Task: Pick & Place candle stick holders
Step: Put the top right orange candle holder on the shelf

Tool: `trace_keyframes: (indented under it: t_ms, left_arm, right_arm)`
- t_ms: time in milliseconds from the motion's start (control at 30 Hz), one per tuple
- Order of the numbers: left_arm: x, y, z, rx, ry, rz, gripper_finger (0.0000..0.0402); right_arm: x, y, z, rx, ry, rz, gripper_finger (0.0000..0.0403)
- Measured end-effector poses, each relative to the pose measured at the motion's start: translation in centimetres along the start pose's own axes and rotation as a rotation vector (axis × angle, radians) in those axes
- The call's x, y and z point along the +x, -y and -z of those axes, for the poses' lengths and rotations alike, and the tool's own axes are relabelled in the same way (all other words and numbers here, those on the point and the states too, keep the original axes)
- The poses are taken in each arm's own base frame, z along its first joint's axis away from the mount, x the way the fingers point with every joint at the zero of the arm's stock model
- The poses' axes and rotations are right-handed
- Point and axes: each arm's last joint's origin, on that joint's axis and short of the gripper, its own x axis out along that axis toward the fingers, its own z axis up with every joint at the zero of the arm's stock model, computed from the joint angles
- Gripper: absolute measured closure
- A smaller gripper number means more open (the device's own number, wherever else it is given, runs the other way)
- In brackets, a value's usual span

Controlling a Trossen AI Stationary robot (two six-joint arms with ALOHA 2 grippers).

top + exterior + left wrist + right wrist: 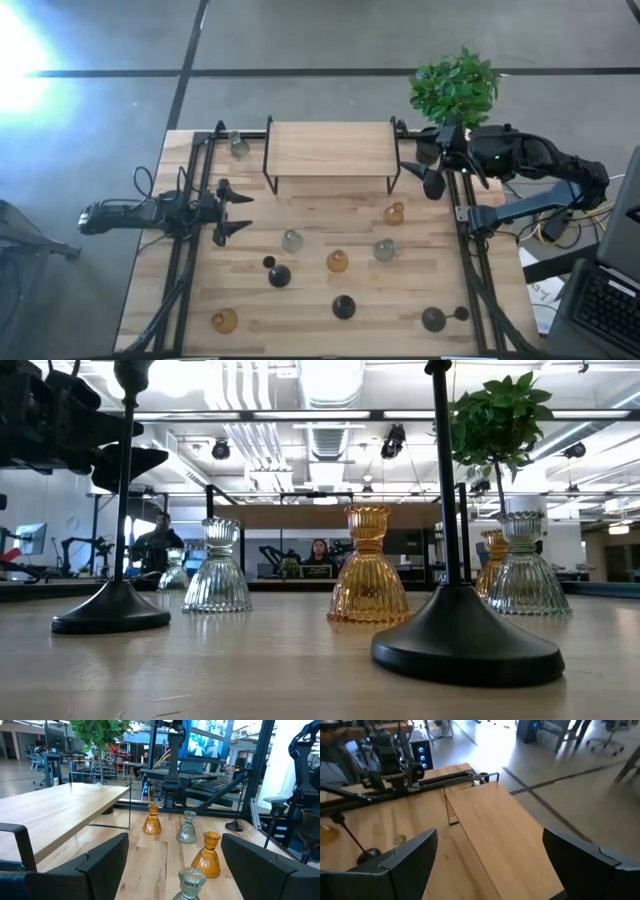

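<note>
Shelf [331,148] sits top centre of the table [310,315], plant [455,86] at its upper right; candle stick holders [338,262] scatter across the lower half, one [239,146] alone left of the shelf.

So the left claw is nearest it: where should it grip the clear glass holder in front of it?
Probably the narrow neck of the clear glass holder, coming level from the left claw side: it stands upright, and its flared ribbed base looks too wide.

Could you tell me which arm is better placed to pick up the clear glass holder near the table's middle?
Left. The open left gripper faces the clear holder close by, while the right gripper sits by the shelf.
</note>
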Motion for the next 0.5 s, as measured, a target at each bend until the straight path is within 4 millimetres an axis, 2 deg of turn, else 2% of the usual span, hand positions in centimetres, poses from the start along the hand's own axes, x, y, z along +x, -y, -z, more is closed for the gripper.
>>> trace_keyframes:
  t_ms: [167,267,400,500]
  left_arm:
    - [0.0,0.0,0.0,0.0,0.0,0.0,0.0078]
    - [0.0,0.0,0.0,0.0,0.001,0.0,0.0078]
    - [0.0,0.0,0.0,0.0,0.001,0.0,0.0078]
    - [0.0,0.0,0.0,0.0,0.0,0.0,0.0078]
  right_arm:
    - [3.5,-1.2,1.5,0.066,-0.116,0.03,0.0046]
    - [5.4,-1.9,2.6,0.189,-0.188,0.043,0.0046]
    - [6.7,-2.4,4.6,0.362,-0.356,0.059,0.0046]
    - [6.5,-2.6,6.7,0.444,-0.488,0.121,0.0051]
